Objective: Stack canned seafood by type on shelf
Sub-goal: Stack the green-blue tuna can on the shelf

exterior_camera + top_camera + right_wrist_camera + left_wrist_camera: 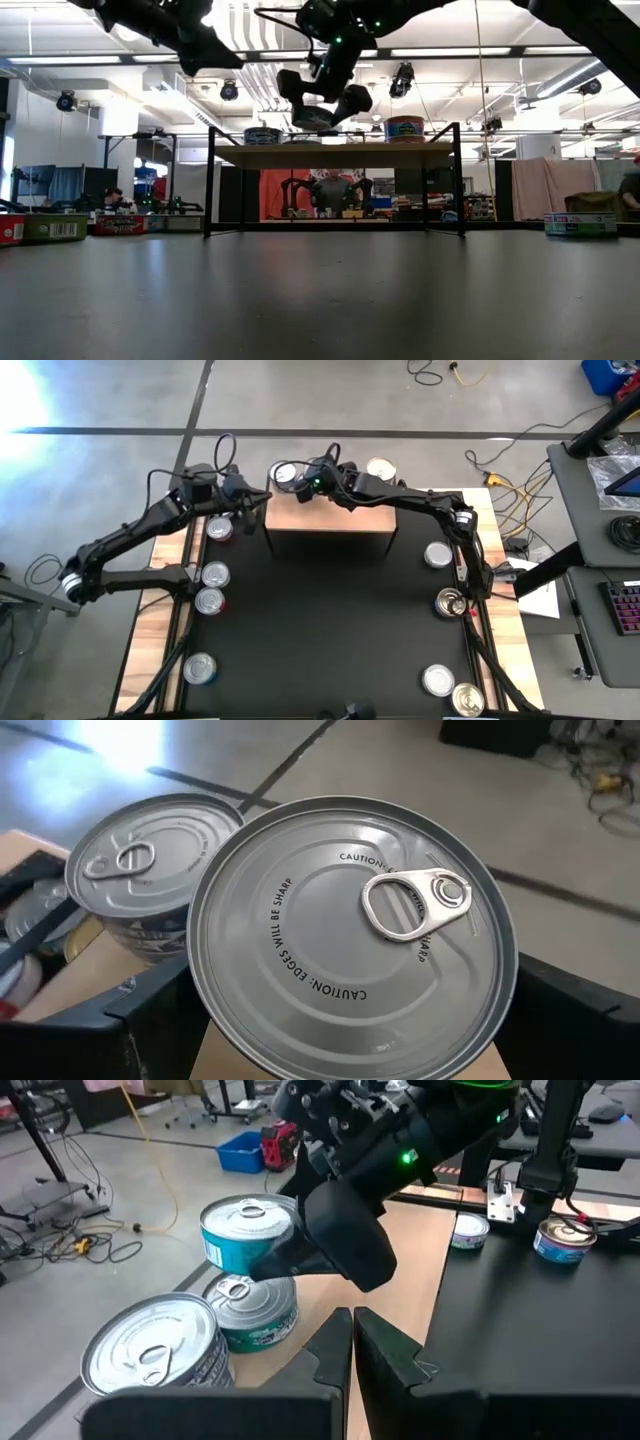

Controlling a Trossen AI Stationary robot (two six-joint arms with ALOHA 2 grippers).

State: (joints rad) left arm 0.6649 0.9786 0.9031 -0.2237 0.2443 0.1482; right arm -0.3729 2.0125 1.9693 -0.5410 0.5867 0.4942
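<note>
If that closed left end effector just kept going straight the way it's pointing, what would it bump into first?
Probably the right end effector, which crosses just ahead of the shut left end effector while holding a tin above the shelf. A second tin sits slightly off that line. Depth is hard to judge.

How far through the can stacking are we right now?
Early. On the shelf stand two cans at its left end and another can to the right. The right gripper holds a blue-labelled can above one of the left pair. The left gripper waits shut beside it. About nine tins remain on the mat.
</note>
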